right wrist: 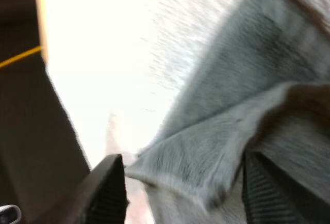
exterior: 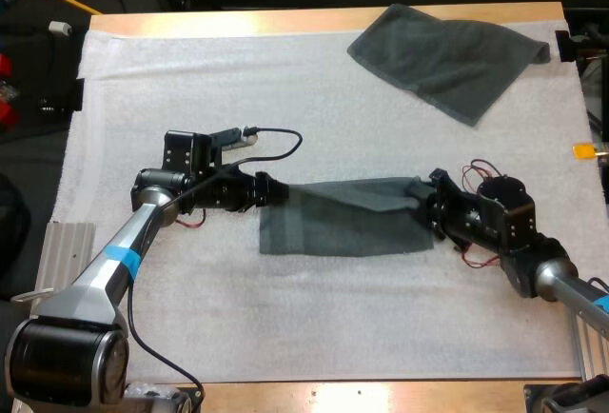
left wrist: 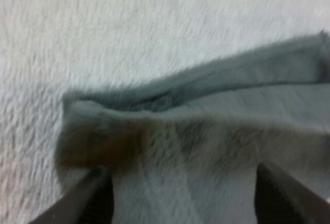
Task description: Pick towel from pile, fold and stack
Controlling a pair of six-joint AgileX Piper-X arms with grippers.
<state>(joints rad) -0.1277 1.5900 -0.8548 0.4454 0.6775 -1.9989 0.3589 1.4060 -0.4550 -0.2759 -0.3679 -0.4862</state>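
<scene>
A dark grey-green towel (exterior: 343,218) lies mid-mat as a long folded strip between my two grippers. My left gripper (exterior: 271,192) is at its left end, low over the folded corner. In the left wrist view the towel (left wrist: 206,131) spreads under my left gripper (left wrist: 180,206), whose fingers (left wrist: 95,201) stand wide apart. My right gripper (exterior: 426,206) is at the strip's right end. In the right wrist view a raised fold of the towel (right wrist: 242,115) sits between the parted fingers (right wrist: 108,190) of my right gripper (right wrist: 180,195). A second towel (exterior: 447,56) lies loosely spread at the back right.
The white mat (exterior: 238,80) covers most of the wooden table (exterior: 219,23). Bare mat lies at the back left and along the front. A ribbed grey block (exterior: 67,246) sits at the mat's left edge.
</scene>
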